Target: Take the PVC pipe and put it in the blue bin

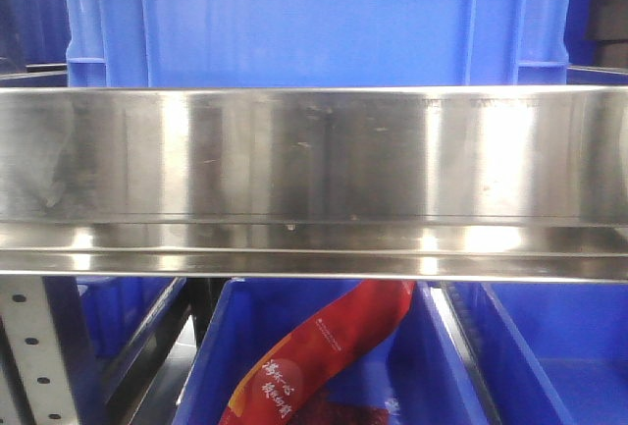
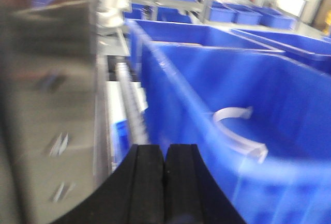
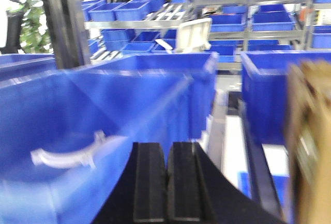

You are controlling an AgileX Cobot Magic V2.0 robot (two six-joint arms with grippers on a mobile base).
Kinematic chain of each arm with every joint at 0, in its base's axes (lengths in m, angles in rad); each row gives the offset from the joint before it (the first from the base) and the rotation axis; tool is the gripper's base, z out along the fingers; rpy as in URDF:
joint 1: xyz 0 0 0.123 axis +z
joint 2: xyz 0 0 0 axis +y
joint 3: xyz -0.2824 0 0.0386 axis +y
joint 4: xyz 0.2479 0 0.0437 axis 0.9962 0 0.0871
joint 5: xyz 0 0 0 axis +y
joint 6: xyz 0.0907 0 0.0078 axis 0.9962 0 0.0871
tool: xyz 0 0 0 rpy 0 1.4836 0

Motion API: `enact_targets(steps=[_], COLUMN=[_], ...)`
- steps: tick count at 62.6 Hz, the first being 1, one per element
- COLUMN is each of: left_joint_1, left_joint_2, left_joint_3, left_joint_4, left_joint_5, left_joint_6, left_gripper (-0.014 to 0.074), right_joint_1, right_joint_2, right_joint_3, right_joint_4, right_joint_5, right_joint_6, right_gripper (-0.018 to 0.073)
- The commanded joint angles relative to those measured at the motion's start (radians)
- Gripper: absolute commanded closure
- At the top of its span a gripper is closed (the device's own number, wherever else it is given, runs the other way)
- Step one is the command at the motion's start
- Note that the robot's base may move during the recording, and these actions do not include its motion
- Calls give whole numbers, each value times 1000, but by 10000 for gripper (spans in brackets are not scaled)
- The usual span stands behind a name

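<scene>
Nearest, the left hand [image 2: 164,175] and the right hand [image 3: 169,182] each show black fingers pressed together, holding nothing. Beyond them, the white PVC pipe [image 2: 239,132] lies inside the blue bin [image 2: 170,94], near its wall. Farther back stand metal shelves [image 3: 155,23] carrying blue crates.

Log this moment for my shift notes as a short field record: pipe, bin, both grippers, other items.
pipe: white C-shaped PVC pipe lying inside the blue bin, held by neither gripper
left gripper: shut, empty, outside the bin's wall
right gripper: shut, empty, beside the bin
front view: steel shelf rail, red packet in a lower bin
image quality: both wrist views blurred
</scene>
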Motion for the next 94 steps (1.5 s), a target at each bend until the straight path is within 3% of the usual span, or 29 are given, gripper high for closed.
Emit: enact_targets(steps=[1, 16, 26, 32, 43, 94], left_joint_1=[13, 19, 19, 19, 19, 19], left_joint_2=[-90, -334, -443, -483, -503, -503], left_joint_3=[81, 276, 325, 331, 331, 331], left_joint_4=[-9, -9, -9, -9, -9, -9], left_joint_5=[-48, -58, -56, -48, -26, -28], left_joint_6=[-3, -3, -3, -3, -3, -3], left_gripper=[707, 707, 707, 707, 707, 707], right_joint_1=[-4, -4, -4, -4, -4, -4], right_joint_2=[-63, -213, -292, -331, -363, -373], right_joint_3=[81, 144, 144, 144, 142, 142], right_joint_4=[7, 7, -2, -57, -76, -76], right_joint_5=[-60, -27, 26, 109, 200, 202], right_joint_6=[-6, -6, -6, -6, -6, -6], right_gripper=[723, 723, 723, 723, 723, 723])
